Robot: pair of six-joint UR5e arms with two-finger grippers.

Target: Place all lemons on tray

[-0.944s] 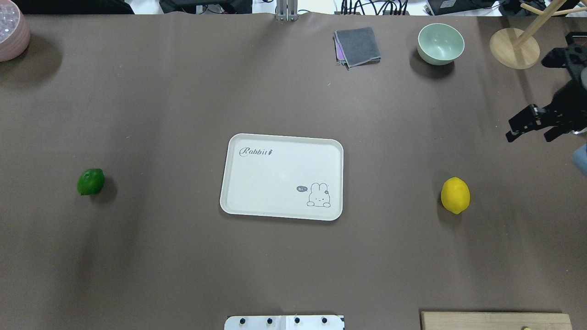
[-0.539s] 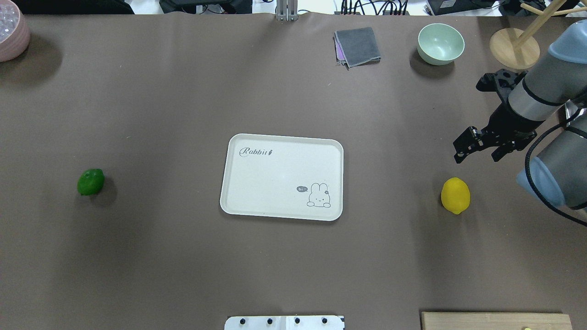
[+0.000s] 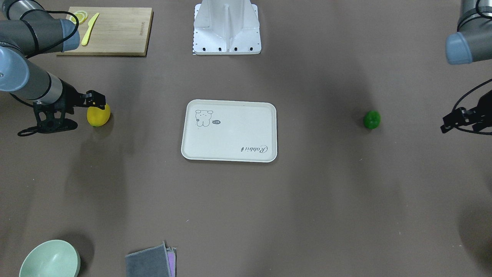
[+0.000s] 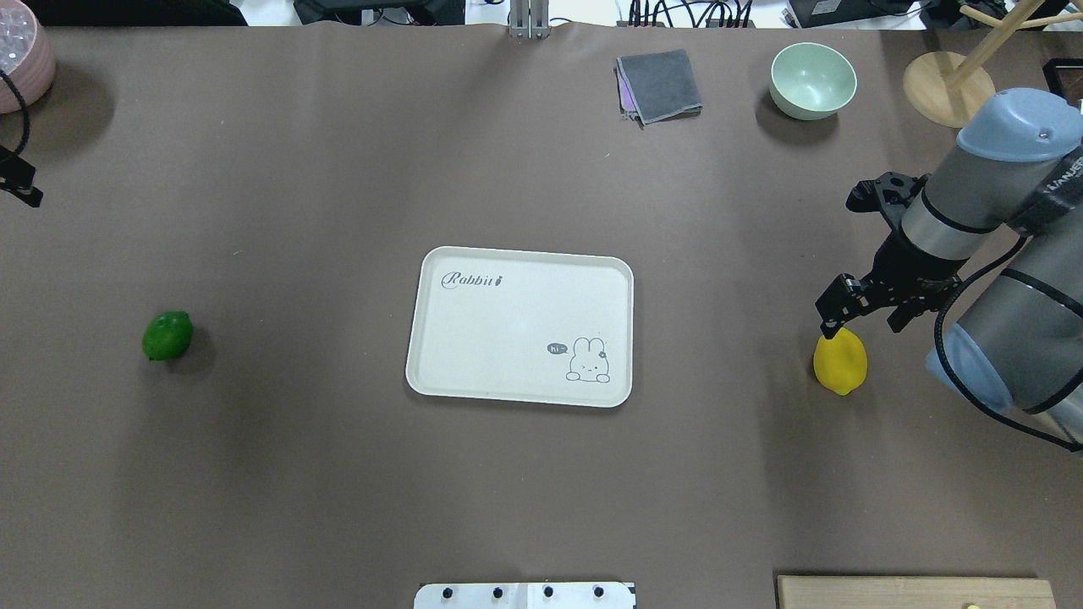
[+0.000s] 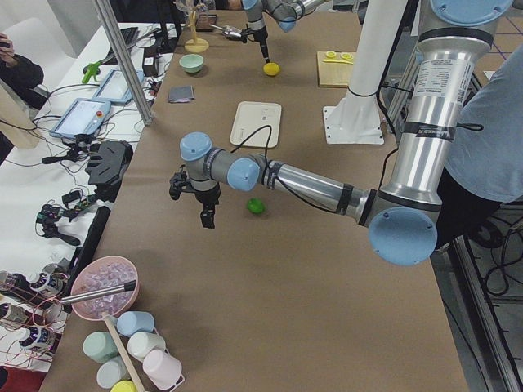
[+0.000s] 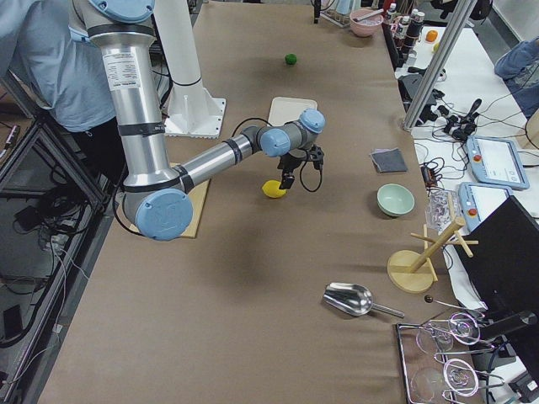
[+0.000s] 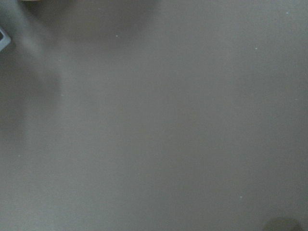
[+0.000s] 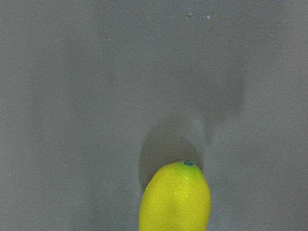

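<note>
Watching the right pincer [image 4: 863,315], jaws spread, hang off-centre over one end of the yellow lemon [image 4: 840,362], I fear a finger lands on that smooth oval and rolls it away. It lies on the worktop [image 4: 525,491] well right of the tray [image 4: 508,330]; the glossy green lemon [image 4: 167,335] lies well left, the left pincer [image 3: 461,123] open beyond it

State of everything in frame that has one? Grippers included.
Right gripper: open, at the yellow lemon, not closed on it.
Yellow lemon: on the table, off the tray.
Green lemon: on the table, off the tray.
Tray: empty.
Left gripper: open, empty.
Bowl: upright, empty.
Cloth: folded.
</note>
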